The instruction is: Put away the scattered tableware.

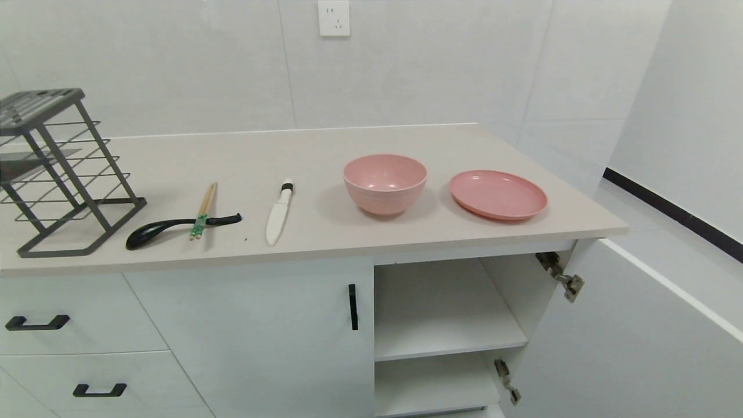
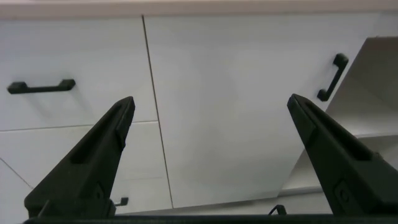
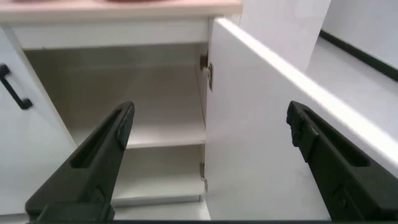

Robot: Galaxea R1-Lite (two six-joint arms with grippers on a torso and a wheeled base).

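Note:
On the beige countertop (image 1: 325,145) lie the scattered pieces. A pink bowl (image 1: 385,183) stands upright right of centre, with a flat pink plate (image 1: 497,194) to its right. A white knife with a black band (image 1: 279,211) lies left of the bowl. Further left, a pair of wooden chopsticks (image 1: 203,210) crosses the handle of a black spoon (image 1: 177,227). My left gripper (image 2: 211,112) is open and held low, facing the shut cabinet door and drawers. My right gripper (image 3: 208,118) is open too, facing the open cabinet.
A dark wire rack (image 1: 55,168) stands at the counter's left end. Below the plate, the cabinet door (image 1: 633,325) swings open to the right, showing two bare white shelves (image 1: 447,325). A shut door with a black handle (image 1: 353,306) and two drawers (image 1: 69,316) lie left.

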